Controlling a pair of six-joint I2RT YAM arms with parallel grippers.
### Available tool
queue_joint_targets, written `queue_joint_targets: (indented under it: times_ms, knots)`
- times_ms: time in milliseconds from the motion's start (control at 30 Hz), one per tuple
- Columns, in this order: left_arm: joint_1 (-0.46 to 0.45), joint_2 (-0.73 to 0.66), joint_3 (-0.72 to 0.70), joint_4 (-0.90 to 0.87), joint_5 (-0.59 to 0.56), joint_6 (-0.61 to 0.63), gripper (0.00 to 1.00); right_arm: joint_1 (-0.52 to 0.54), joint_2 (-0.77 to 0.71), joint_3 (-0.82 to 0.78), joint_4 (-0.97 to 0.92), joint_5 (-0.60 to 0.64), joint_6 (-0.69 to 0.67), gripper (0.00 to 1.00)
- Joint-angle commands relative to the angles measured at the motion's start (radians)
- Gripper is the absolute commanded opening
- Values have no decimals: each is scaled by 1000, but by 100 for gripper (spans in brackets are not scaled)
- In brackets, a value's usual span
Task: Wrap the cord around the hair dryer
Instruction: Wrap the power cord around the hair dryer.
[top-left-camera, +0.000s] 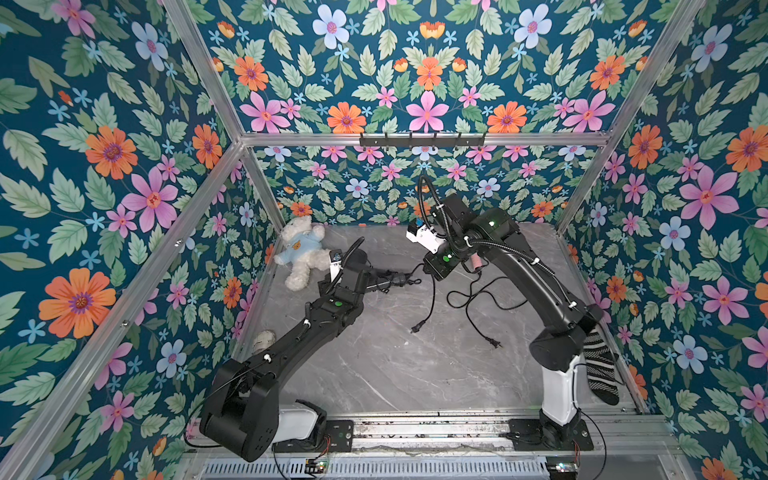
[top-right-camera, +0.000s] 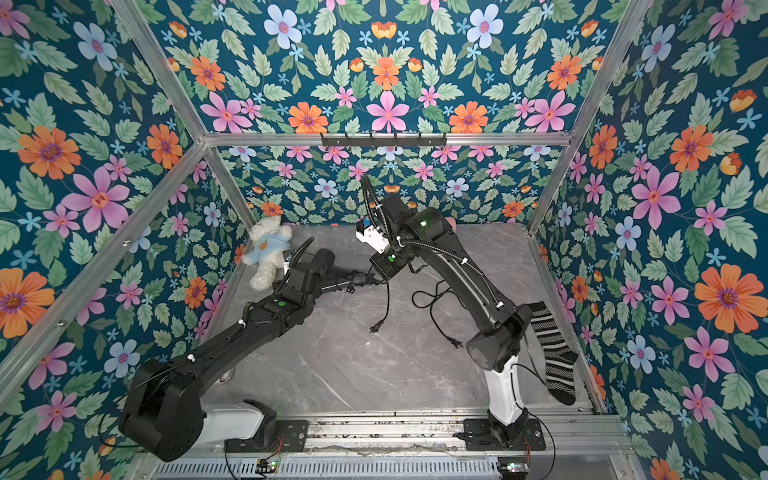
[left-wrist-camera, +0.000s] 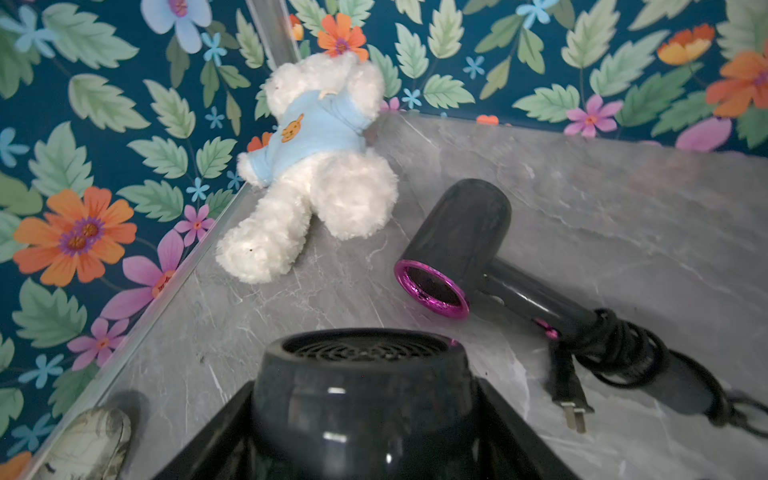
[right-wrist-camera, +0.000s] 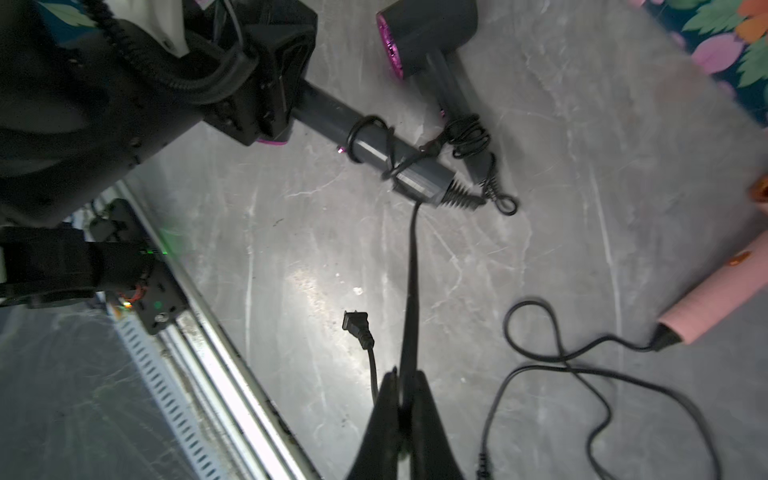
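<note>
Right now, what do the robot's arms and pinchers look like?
The left arm and right arm are chunky and black, each with a white base. Each has green lights and ribbed black cables held by white clips. The right gripper has pointed black fingers.

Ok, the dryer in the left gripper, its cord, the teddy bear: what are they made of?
Held hair dryer: hard plastic, most likely, dark grey and glossy; sharp light reflections show on its shell.
Cord: probably a black rubber or vinyl sheath, matte; it bends into tight loops around the handle.
Teddy bear: fluffy white plush, with a light blue fabric top.
</note>
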Motion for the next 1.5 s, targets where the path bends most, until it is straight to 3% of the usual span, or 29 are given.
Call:
queue_joint_targets:
  times_ms: [0,133,267,400,600,767,867,1000,1233,1467]
  knots:
    - [1,-10,14,-167,137,254,0,-3,60,107,-151,124,-144,0]
    - [-2,-42,-14,-218,422,368,0,-8,23,-58,-24,216,-262,0]
    - [-5,-105,-73,-207,682,415,0,-20,19,-89,-1,231,-303,0]
    - [-8,-161,-98,-157,952,408,0,-42,-34,-149,89,56,-285,0]
    - [-23,-206,-167,24,1198,306,0,-87,-84,-255,242,-254,-164,0]
    - [-46,-178,-167,81,1227,251,0,-96,-62,-251,258,-388,-123,0]
    - [-46,-135,-140,54,1163,216,0,-93,-90,-260,266,-473,-116,0]
    - [-46,-66,-107,20,1099,162,0,-68,-153,-301,295,-413,-120,0]
    - [-46,-29,-81,68,1146,86,0,-52,-131,-322,243,-304,-127,0]
    - [-46,-126,-106,153,1246,57,0,-87,-30,-329,183,-397,-123,0]
